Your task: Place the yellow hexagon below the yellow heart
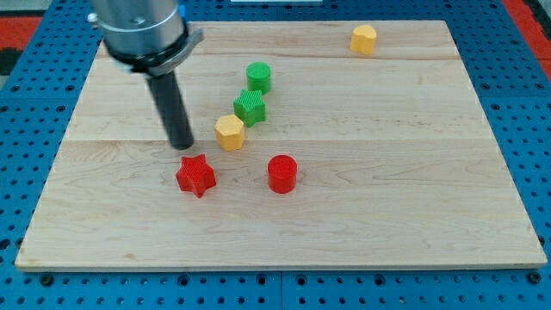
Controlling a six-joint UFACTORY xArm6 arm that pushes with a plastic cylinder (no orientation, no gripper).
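Pale wooden board (413, 198), grain visible, laid on blue pegboard (525, 103). Six small matte blocks are counted: two green, two red, two yellow. Green cylinder (258, 77) and ridged green block (250, 107) are seen at centre; red star (195, 176) and red cylinder (281, 173) below them. Yellow hexagon (229, 133) sits just right of my tip (182, 146), against the ridged green block. Yellow heart (363, 40) is near the view's top right. No pincer is fitted; only the dark rod.

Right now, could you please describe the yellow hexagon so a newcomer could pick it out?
On the wooden board, a diagonal chain of three blocks sits near the middle. The yellow hexagon is its lowest link, just below the green star, right of my tip. The other yellow block, the heart, sits alone at the top.
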